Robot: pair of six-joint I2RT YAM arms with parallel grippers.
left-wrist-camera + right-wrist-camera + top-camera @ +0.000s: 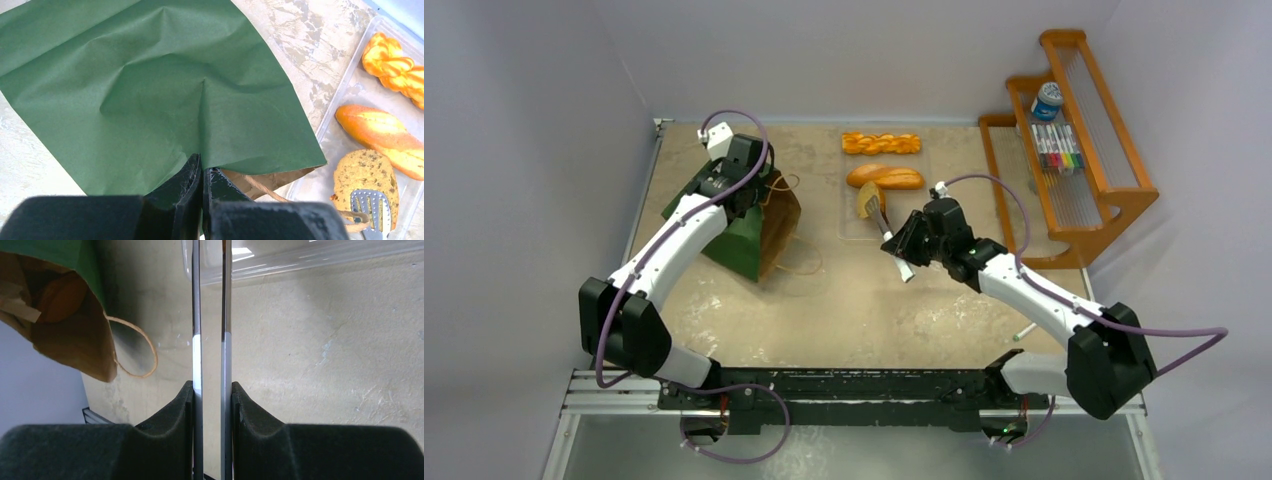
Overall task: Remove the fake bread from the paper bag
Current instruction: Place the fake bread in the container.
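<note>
The dark green paper bag (742,238) lies on its side at the table's left, its brown mouth facing right. My left gripper (202,169) is shut on the bag's upper edge (215,160). In a clear tray (852,232) lie fake bread pieces: a braided stick (881,143), an oblong loaf (886,177) and a round slice (364,170). My right gripper (212,390) is shut on long metal tongs (197,315), whose perforated tip (370,204) rests at the slice. In the right wrist view an orange-brown rounded shape (62,296) shows inside the bag mouth.
A wooden rack (1079,140) stands at the back right, holding coloured markers (1056,148) and a blue-lidded jar (1047,100). A small white pen (1024,332) lies near the right arm. The bag's cord handles (802,262) trail onto the table.
</note>
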